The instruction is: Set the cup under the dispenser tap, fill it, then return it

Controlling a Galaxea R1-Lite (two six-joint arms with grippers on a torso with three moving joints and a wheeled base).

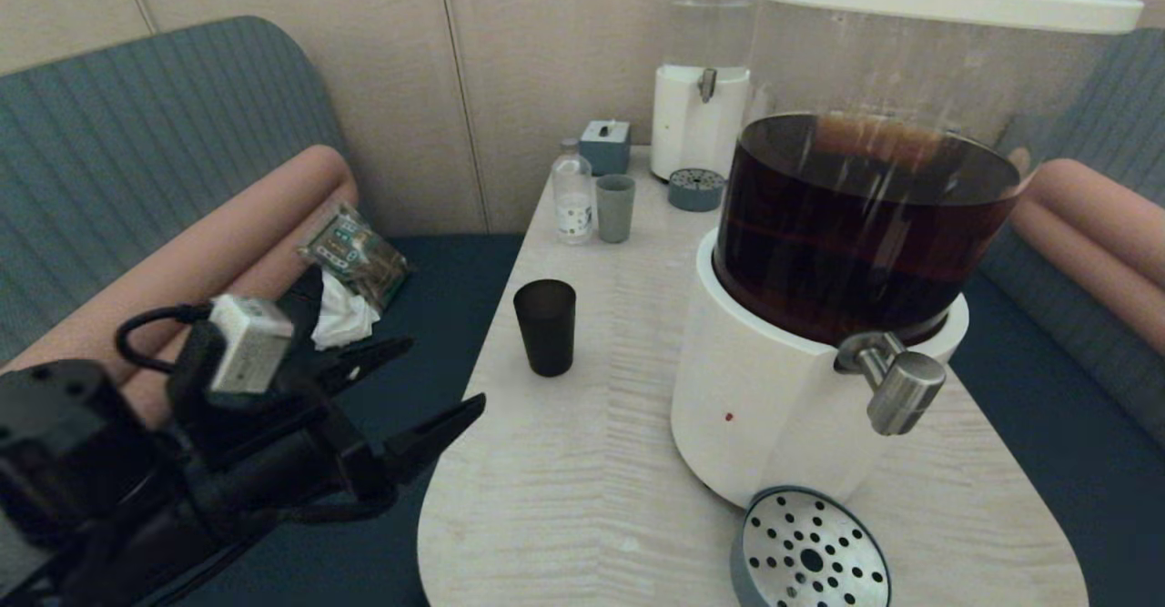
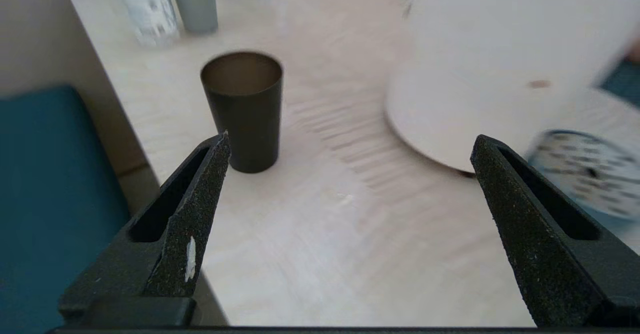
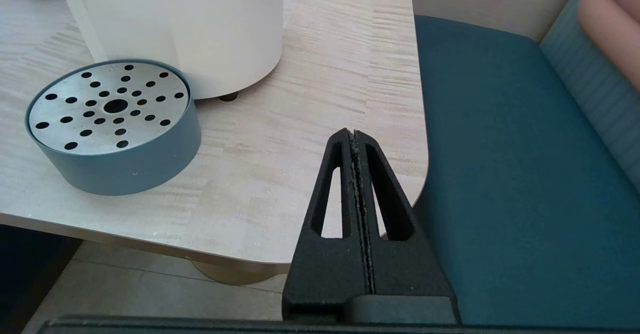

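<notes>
The dark brown-black cup (image 1: 544,326) (image 2: 243,107) stands upright and empty on the pale wood table (image 1: 582,461), left of the big dispenser (image 1: 846,252) filled with dark liquid. Its steel tap (image 1: 894,382) juts out over a round perforated drip tray (image 1: 810,552) (image 3: 111,123). My left gripper (image 1: 440,387) (image 2: 350,141) hangs open at the table's left edge, short of the cup, nothing between its fingers. My right gripper (image 3: 354,133) is shut and empty near the table's right front corner, out of the head view.
At the back stand a pale grey-green tumbler (image 1: 614,208), a small clear bottle (image 1: 572,197), a small blue-grey box (image 1: 605,146) and a smaller clear-liquid dispenser (image 1: 703,88) with its own drip tray (image 1: 696,188). Teal bench seats (image 3: 510,174) flank the table; a snack packet (image 1: 355,257) lies left.
</notes>
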